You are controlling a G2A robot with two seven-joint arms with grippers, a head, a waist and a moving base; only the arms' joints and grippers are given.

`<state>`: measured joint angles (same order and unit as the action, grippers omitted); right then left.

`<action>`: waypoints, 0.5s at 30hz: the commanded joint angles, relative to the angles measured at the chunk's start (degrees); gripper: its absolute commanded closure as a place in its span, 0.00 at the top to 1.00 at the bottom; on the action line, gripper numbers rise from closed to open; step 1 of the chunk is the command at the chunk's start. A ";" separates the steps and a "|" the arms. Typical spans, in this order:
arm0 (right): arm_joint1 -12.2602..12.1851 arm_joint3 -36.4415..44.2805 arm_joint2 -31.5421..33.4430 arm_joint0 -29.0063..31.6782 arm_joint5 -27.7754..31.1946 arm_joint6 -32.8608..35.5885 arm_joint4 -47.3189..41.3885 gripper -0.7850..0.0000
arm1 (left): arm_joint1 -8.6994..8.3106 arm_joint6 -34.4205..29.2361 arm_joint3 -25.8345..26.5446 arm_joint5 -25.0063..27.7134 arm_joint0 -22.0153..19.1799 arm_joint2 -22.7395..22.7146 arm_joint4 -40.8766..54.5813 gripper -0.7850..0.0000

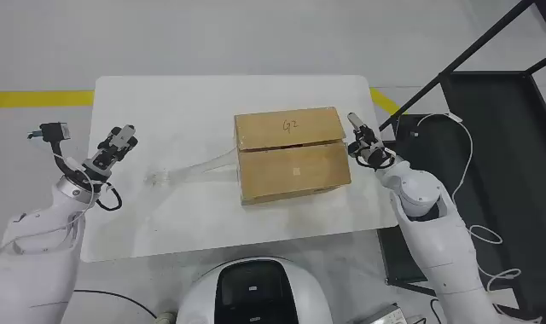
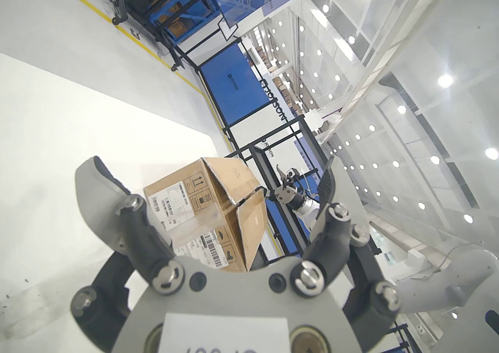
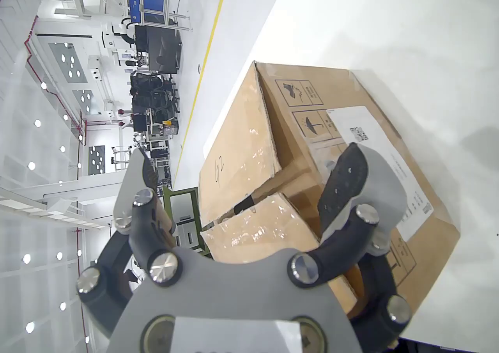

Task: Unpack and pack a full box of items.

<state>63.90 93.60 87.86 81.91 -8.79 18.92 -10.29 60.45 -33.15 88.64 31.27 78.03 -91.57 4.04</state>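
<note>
Box (image 1: 293, 156) sits closed mid-desk (image 1: 171, 102) | I hold right claw (image 1: 357, 130) wide open, empty, beside its flaps, likely ready to unpack | left claw (image 1: 125, 136) open, empty, well clear

The box (image 1: 293, 156) stood on the table (image 1: 171, 111), right of centre; the left gripper (image 1: 128, 136) hung near the table's left edge, the right gripper (image 1: 358, 128) just beside the box's right end.
</note>
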 commanded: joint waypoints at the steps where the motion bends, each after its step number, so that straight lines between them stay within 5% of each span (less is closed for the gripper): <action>1: -0.09 -0.37 0.48 -0.11 0.58 0.35 0.75 1.00 | 0.02 -0.09 -0.35 -0.12 -1.17 0.68 -1.26 1.00; 15: 0.44 -10.54 -4.27 -6.61 2.77 5.22 2.68 1.00 | 1.70 -3.48 -12.41 1.89 -14.18 12.86 -1.42 1.00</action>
<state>64.30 83.49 84.00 75.61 -6.20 24.00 -7.91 62.05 -36.55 76.90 32.91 64.33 -79.37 2.67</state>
